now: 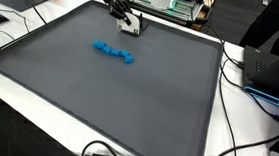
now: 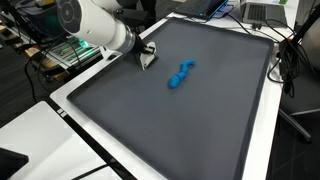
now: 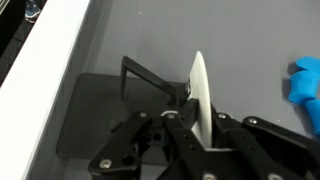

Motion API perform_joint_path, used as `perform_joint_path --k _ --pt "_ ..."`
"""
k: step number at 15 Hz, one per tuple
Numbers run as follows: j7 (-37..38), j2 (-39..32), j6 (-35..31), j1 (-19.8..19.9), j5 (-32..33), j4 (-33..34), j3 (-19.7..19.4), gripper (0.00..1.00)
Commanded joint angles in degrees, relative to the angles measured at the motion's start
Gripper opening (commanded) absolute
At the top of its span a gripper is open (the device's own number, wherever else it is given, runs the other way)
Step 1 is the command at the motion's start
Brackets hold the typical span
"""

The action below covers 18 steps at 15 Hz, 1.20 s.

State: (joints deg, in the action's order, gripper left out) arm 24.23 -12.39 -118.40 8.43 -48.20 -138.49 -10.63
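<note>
Wrist view: the gripper (image 3: 190, 108) is pinched shut on a thin white piece (image 3: 198, 90), held on edge over the mat (image 3: 250, 30). I can't tell if its lower edge touches. It looks like the upright plate of a black-based stand, with slick faces, so I'd guess it twists or slips out if bumped. Clamping across the flat faces, as here, seems the sane hold. The blue toy (image 3: 308, 85) sits near on one side, and the white desk (image 3: 45, 60) rim is on the other.

In an exterior view, the gripper (image 1: 130, 27) hangs by the mat's (image 1: 97, 105) far edge, with the toy (image 1: 113, 52) just beyond it toward the middle. That edge is tight. The better room is past the toy.

In an exterior view, the gripper (image 2: 148, 58) is close to a mat (image 2: 200, 125) edge and the toy (image 2: 181, 75) is apart from it. Swinging toward the desk (image 2: 60, 135) rim looks risky.
</note>
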Motion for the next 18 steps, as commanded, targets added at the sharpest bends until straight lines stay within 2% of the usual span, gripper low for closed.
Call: perform_joint_path --k 1,16,17,18 --pt "-2.5 -0.6 -2.1 0.2 -2.9 -0.8 0.3 0.02" --pt "-2.1 -1.2 -1.7 0.2 -1.8 -1.0 -0.1 0.02" --pt "-2.1 -1.1 -1.7 0.3 -1.8 -1.0 -0.1 0.03" --pt "-2.0 -1.0 -1.6 0.3 -1.6 -1.0 -0.2 0.21"
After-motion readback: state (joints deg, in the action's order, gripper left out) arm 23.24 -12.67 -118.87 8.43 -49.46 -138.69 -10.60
